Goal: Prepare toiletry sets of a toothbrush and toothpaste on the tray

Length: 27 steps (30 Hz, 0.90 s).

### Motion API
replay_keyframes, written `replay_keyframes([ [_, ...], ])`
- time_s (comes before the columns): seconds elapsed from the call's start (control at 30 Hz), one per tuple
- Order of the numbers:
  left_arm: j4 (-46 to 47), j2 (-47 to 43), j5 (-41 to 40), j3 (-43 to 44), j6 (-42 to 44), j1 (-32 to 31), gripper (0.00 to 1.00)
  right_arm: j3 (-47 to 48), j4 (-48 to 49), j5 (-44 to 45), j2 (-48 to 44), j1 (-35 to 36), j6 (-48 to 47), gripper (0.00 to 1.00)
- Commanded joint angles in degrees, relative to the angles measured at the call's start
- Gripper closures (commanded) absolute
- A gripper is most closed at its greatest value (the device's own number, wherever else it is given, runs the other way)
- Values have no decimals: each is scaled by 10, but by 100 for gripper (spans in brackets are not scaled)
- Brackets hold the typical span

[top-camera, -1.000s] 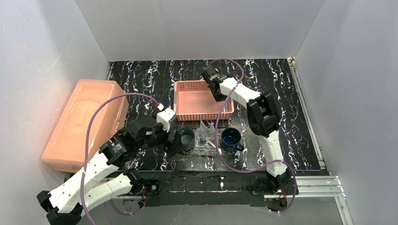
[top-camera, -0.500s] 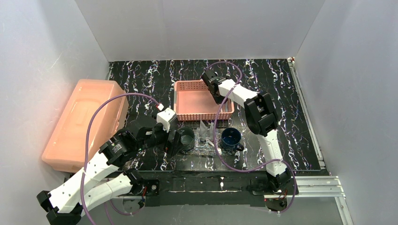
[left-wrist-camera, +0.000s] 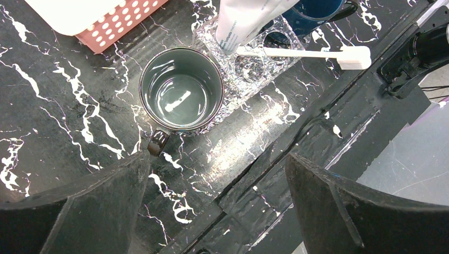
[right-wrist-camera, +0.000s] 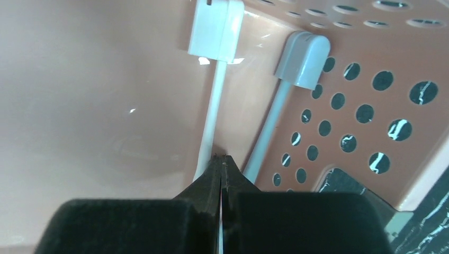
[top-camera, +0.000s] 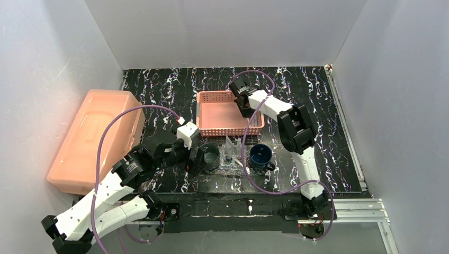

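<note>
One toothbrush [left-wrist-camera: 302, 52] and two toothpaste tubes [left-wrist-camera: 241, 21] lie on the tray [left-wrist-camera: 254, 71]; right gripper [right-wrist-camera: 221, 159], jaws together, at a second toothbrush [right-wrist-camera: 212, 106] along the pink basket [right-wrist-camera: 370, 106] wall; left gripper [left-wrist-camera: 217, 161] wide, empty.

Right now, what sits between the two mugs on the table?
The glittery tray, holding two toothpaste tubes and a white toothbrush, between the green mug and blue mug; the top view shows it.

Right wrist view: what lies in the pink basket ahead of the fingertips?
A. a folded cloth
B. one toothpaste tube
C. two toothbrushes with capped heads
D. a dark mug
C: a white toothbrush and a grey toothbrush lie side by side along the perforated wall of the pink basket, each head capped.
</note>
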Motion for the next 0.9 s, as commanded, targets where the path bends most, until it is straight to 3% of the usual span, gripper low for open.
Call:
replay_keyframes([
  [0.0,2,-2,-4,-2,5,3,1,-20,19,-99,-11,2,19,99],
  [0.2,2,-1,-5,-2,6,2,1,-23,31,-152,-21,2,31,99],
  [0.4,2,0,-4,-2,6,3,1,-14,33,-135,-32,2,30,99],
  [0.53,2,1,-4,-1,6,3,1,1,32,-126,-45,2,24,93],
  [0.67,2,1,-4,-1,6,3,1,17,28,-121,-52,2,22,79],
  [0.87,2,1,-4,-1,6,3,1,18,29,-134,-59,3,25,75],
])
